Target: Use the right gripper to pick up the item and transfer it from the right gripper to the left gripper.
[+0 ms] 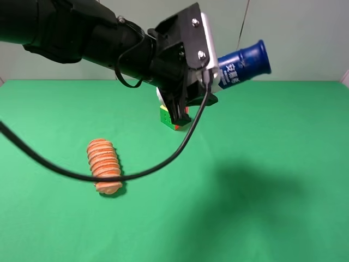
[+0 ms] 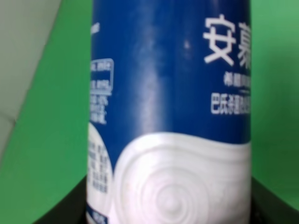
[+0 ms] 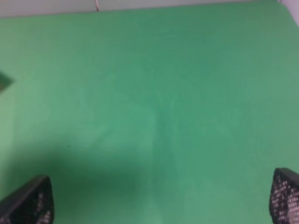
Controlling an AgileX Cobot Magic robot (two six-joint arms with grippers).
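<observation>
The item, a slim bottle (image 1: pixel 245 64) with a dark blue cap and upper label, is held in the air by my left gripper (image 1: pixel 210 76), with its blue end sticking out to the right. In the left wrist view the bottle (image 2: pixel 170 116) fills the frame, blue with white writing above and white below, and the gripper (image 2: pixel 168 212) is shut around its white lower body. My right gripper (image 3: pixel 156 200) is open and empty over bare green cloth, with only its fingertips (image 3: pixel 28 200) showing. It is out of the exterior high view.
An orange ribbed roll (image 1: pixel 103 165) lies on the green table (image 1: pixel 272 164) at front left. A multicoloured puzzle cube (image 1: pixel 172 117) sits behind the left gripper, partly hidden. The left arm's loose black cable (image 1: pixel 54 166) hangs across the left side.
</observation>
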